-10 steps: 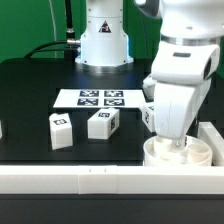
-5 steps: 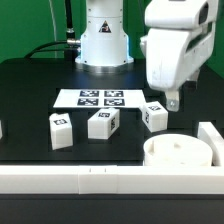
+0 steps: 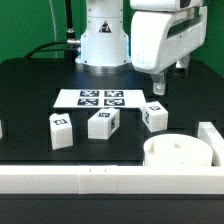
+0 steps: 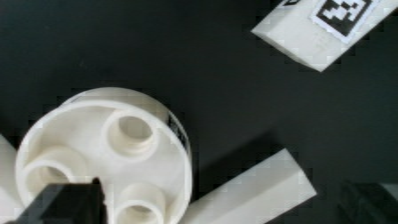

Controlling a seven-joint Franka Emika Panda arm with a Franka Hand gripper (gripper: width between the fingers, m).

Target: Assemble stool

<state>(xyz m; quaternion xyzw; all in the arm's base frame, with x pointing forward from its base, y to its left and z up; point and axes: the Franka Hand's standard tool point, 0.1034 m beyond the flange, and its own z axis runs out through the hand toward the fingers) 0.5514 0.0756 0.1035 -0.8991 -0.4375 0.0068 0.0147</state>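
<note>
The round white seat (image 3: 178, 152) lies flat in the front corner at the exterior view's right, holes up, against the white rails. It also shows in the wrist view (image 4: 107, 150). Three white block legs with tags stand in a row behind it: one (image 3: 60, 130), one (image 3: 103, 122) and one (image 3: 154, 115). One leg shows in the wrist view (image 4: 320, 30). My gripper (image 3: 170, 78) hangs open and empty, well above the seat and the nearest leg. Two dark fingers show at the edge of the wrist view.
The marker board (image 3: 100, 98) lies flat behind the legs. A long white rail (image 3: 100, 180) runs along the front and another (image 3: 212, 135) along the exterior view's right; the rail also shows in the wrist view (image 4: 267, 185). The robot base (image 3: 103, 45) stands at the back.
My gripper has let go of the seat and risen from it, moving up and back. The seat stays in the corner. The legs have not moved.
</note>
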